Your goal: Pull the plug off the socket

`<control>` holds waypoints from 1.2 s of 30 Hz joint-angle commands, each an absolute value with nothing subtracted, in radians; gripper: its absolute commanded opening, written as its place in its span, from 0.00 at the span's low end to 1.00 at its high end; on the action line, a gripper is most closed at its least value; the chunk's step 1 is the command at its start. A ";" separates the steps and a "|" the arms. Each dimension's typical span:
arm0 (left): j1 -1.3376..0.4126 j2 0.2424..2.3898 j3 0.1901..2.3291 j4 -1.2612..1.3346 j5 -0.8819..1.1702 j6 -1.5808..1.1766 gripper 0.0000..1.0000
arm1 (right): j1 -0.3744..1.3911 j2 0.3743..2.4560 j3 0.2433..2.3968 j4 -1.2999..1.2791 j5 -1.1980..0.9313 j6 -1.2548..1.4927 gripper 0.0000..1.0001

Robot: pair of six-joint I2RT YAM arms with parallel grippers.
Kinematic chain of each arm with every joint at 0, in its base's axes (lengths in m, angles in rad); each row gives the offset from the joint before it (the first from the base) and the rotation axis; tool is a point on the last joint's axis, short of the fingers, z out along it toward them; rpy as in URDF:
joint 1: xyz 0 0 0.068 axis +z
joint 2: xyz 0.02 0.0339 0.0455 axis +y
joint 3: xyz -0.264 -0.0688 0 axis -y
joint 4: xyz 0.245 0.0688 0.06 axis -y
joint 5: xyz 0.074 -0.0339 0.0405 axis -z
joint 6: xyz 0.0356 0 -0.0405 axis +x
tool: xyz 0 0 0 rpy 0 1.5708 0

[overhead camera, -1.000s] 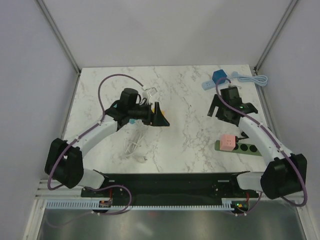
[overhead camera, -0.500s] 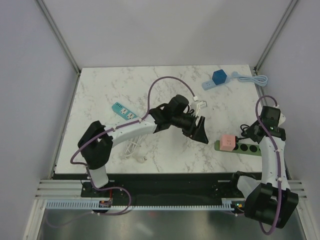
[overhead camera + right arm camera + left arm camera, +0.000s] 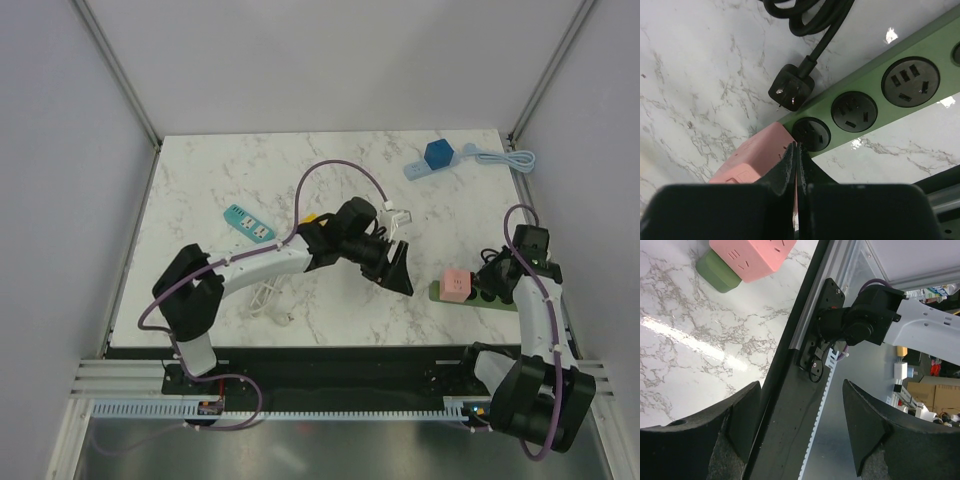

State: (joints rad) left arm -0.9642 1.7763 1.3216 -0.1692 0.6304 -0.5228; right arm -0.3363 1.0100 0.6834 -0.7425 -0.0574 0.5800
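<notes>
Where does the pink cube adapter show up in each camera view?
Top external: pink cube adapter right of centre, on the left end of the green power strip.
Left wrist: top edge, left of centre, strip end poking out at its left.
Right wrist: lower left.
Shared landmark: the green power strip.

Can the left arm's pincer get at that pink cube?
Probably yes: the left pincer is open, with only bare marble between it and the pink cube, though the shut right pincer hovers close beside it.
</notes>
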 commanded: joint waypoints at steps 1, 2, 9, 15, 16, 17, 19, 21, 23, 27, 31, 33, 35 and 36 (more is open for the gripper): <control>-0.965 1.715 1.301 -0.147 0.618 -0.529 0.74 | -0.334 1.032 0.647 -0.716 -0.120 0.586 0.00; -0.965 1.710 1.299 -0.144 0.617 -0.529 0.74 | -0.333 1.032 0.644 -0.712 -0.129 0.583 0.00; -0.965 1.695 1.276 -0.143 0.574 -0.537 0.74 | -0.275 1.060 0.631 -0.684 -0.199 0.603 0.00; -0.963 1.628 1.215 -0.146 0.468 -0.537 0.77 | -0.116 1.046 0.585 -0.599 -0.235 0.762 0.00; -0.962 1.618 1.210 -0.156 0.453 -0.532 0.78 | -0.089 1.043 0.581 -0.585 -0.233 0.791 0.00; -0.960 1.612 1.207 -0.163 0.440 -0.523 0.78 | -0.043 1.039 0.578 -0.572 -0.229 0.814 0.00; -0.959 1.598 1.212 -0.193 0.416 -0.505 0.80 | -0.009 1.028 0.569 -0.534 -0.225 0.883 0.00; -0.957 1.586 1.215 -0.207 0.397 -0.497 0.80 | 0.037 1.029 0.561 -0.487 -0.235 0.922 0.00; -0.957 1.578 1.212 -0.218 0.390 -0.491 0.81 | 0.084 1.051 0.568 -0.459 -0.239 0.963 0.00; -0.957 1.569 1.210 -0.242 0.358 -0.477 0.82 | 0.214 1.107 0.580 -0.344 -0.224 1.046 0.00; -0.957 1.566 1.218 -0.284 0.316 -0.454 0.83 | 0.360 1.198 0.609 -0.229 -0.235 1.127 0.00; -0.957 1.565 1.218 -0.301 0.310 -0.449 0.83 | 0.393 1.210 0.661 -0.253 -0.223 1.098 0.00; -0.956 1.563 1.218 -0.307 0.307 -0.445 0.83 | 0.385 1.195 0.713 -0.355 -0.140 1.031 0.00; -0.956 1.563 1.219 -0.310 0.301 -0.443 0.83 | 0.382 1.183 0.725 -0.388 -0.109 1.010 0.01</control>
State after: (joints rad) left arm -0.9592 1.5993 1.2045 -0.2855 0.3386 -0.4919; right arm 0.3767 1.2144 0.6220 -0.3904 -0.1303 1.0267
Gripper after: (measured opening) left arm 0.831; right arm 0.007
